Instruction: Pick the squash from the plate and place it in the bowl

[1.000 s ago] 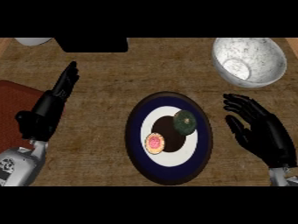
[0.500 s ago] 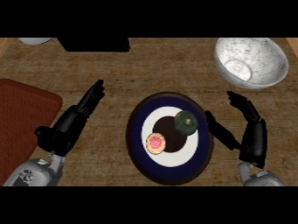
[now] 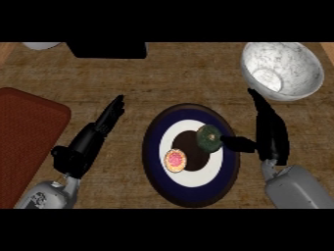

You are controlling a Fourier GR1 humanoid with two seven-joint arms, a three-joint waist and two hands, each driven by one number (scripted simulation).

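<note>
squash [image 3: 209, 137]: on plate [image 3: 191, 193], mid-surface
right hand [image 3: 269, 135]: open, thumb nearly touching squash
left hand [image 3: 90, 142]: open, empty
bowl [image 3: 281, 71]: far right corner

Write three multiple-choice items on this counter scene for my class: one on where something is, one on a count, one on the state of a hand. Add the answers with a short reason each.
1. Where is the bowl?
A. upper right of the plate
B. on the red mat
C. lower left of the plate

2. How many things lie on the plate?
A. one
B. two
C. four

3. How is the right hand?
A. closed round the bowl
B. open beside the squash, thumb towards it
C. flat on the mat

Answers: 1 A, the bowl sits up and right of the plate. 2 B, the squash and a pink round item. 3 B, its fingers are straight.
</note>
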